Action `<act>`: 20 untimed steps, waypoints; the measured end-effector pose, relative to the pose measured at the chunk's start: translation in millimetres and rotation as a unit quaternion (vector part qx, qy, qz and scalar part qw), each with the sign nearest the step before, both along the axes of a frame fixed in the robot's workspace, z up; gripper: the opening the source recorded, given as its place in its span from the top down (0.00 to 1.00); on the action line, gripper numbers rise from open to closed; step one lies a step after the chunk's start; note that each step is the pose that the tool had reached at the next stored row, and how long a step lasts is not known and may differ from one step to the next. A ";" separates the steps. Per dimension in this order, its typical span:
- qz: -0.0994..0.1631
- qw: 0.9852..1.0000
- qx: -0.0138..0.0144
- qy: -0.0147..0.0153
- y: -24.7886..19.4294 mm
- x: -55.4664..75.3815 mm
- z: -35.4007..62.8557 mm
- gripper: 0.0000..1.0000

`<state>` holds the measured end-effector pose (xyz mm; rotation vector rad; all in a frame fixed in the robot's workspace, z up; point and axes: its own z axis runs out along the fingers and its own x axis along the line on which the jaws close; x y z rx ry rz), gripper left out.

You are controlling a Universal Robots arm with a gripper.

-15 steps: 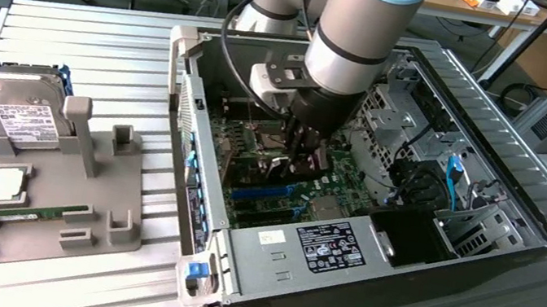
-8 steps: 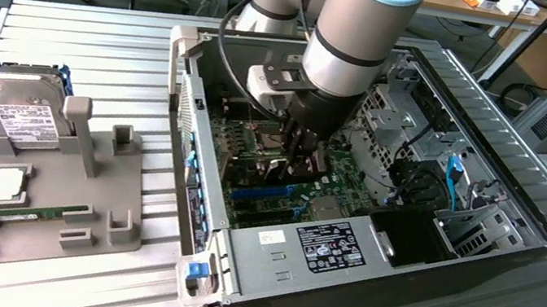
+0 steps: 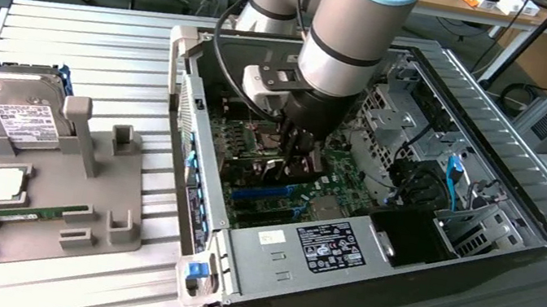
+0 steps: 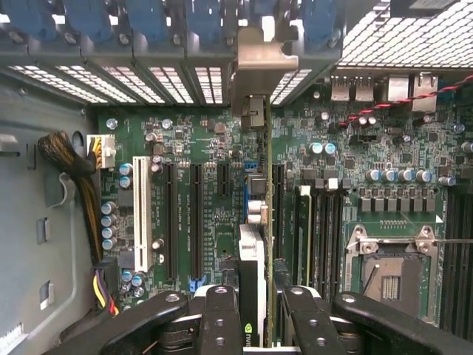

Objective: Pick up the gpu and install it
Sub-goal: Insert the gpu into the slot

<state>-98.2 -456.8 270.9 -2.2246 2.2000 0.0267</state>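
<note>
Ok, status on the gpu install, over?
Tool shut on gpu, inside case. Card edge-on over motherboard, bracket at rear slots. Seating: cannot tell.

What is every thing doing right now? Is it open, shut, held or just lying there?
graphics card, held on edge in the hand over the board's slots; plugged in or not, cannot tell.
hand, shut on the graphics card.
computer case, lying on its side, open.
hard drive, standing propped in the grey holder.
memory stick, lying in the grey holder.
</note>
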 end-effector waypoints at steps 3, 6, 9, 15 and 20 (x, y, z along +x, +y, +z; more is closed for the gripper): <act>0.000 1.000 0.000 0.000 0.0 -1.3 0.0 0.73; 0.000 1.000 0.000 0.000 0.0 -3.0 0.0 0.73; 0.000 1.000 0.000 0.000 0.0 -4.4 0.0 0.73; 0.000 1.000 0.000 0.000 0.0 -6.6 0.0 0.73; 0.000 1.000 0.000 0.000 0.0 -8.5 0.0 0.73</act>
